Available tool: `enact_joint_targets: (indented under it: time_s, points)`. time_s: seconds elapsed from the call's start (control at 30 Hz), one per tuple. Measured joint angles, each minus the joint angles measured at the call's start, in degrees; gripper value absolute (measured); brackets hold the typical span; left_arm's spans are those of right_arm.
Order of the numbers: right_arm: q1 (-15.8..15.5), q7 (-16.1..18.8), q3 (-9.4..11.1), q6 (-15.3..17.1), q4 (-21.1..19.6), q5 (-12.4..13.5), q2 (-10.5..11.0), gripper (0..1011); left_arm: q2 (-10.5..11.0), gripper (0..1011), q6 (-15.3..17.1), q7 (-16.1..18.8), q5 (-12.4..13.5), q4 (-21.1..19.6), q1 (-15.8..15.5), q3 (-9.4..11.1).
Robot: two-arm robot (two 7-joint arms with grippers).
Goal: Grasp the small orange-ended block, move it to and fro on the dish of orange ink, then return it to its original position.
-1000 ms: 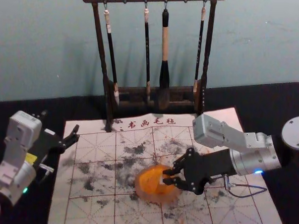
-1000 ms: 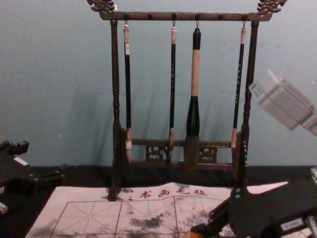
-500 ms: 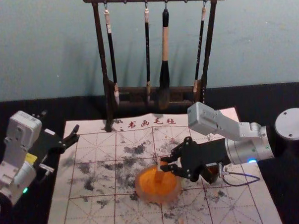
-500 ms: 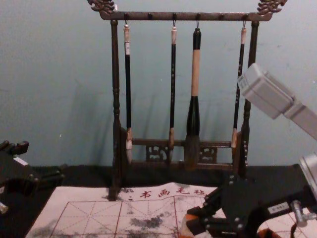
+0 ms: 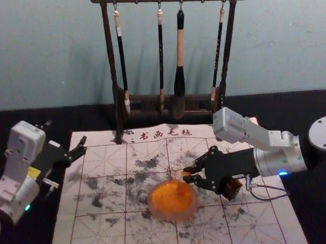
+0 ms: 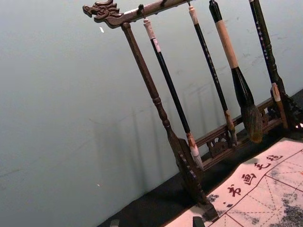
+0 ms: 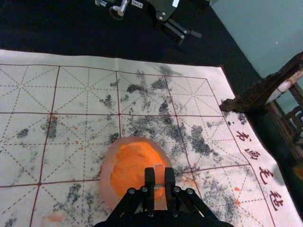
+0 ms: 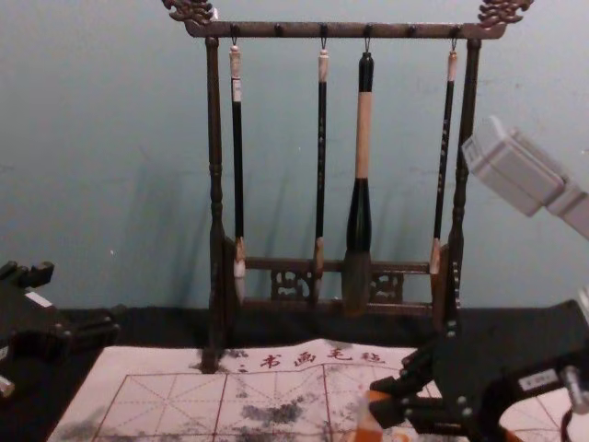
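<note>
Block (image 7: pixel 159 176) in right gripper (image 5: pixel 186 174) near dish (image 5: pixel 152 205), orange in chest view

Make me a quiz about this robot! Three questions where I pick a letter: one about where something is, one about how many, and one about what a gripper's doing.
1. Where is the dish of orange ink?
A) On a shelf
B) On the mat
C) Under the mat

2. How many brushes hang from the rack?
A) Two
B) Six
C) Four

3. How is the right gripper?
A) Gripping the block
B) Wide open and empty
C) Gripping a brush

Answers:
1. B: the head view shows it sitting on the gridded mat.
2. C: the chest view shows four hanging in a row.
3. A: the right wrist view shows the block pinched in it.
</note>
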Motion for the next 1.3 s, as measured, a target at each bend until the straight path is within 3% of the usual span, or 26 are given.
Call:
enact_joint_targets:
  time_s: [0.67, 1.3]
  points:
    - [-3.47, 1.16, 0.73, 0.02, -5.6, 1.95, 3.87, 104, 0.0, 1001, 0.0, 0.0, 0.0, 0.0, 0.0, 0.0]
    - [-2.72, 1.68, -0.75, 0.02, -5.29, 1.69, 2.27, 104, 0.0, 1001, 0.0, 0.0, 0.0, 0.0, 0.0, 0.0]
